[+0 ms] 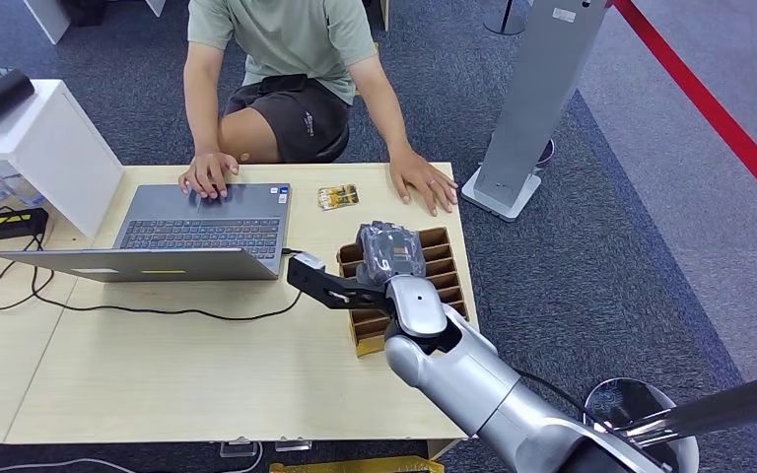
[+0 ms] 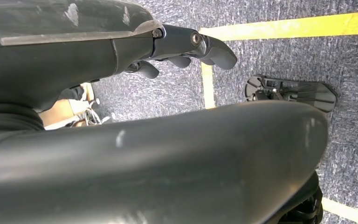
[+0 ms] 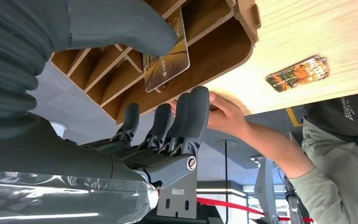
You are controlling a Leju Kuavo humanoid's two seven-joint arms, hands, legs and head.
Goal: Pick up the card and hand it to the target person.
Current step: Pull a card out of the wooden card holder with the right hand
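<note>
1. Where the right arm reaches over the light wooden table [image 1: 158, 374], the right hand [image 1: 390, 251] sits above a brown wooden slotted card holder [image 1: 444, 258] near the table's right edge.
2. From the right wrist view, the right hand [image 3: 168, 93] has its thumb [image 3: 121, 28] on one face of a gold-toned card [image 3: 168, 65] standing in a slot of the holder [image 3: 223, 51]; the dark fingers [image 3: 193, 116] are extended, side by side and apart from the card. Whether the card is truly pinched cannot be told.
3. A second card [image 1: 338, 197], orange and dark, lies flat on the table between the laptop and the person's hand, well apart from the holder.
4. A person in a green shirt [image 1: 286, 39] sits at the far edge, one hand [image 1: 209, 175] on the open laptop [image 1: 197, 232], the other hand [image 1: 424, 182] flat on the table just beyond the holder.
5. The left hand [image 2: 182, 51] hangs over grey carpet [image 2: 279, 56] with yellow tape lines; its fingers are loosely curled, with nothing in them.
</note>
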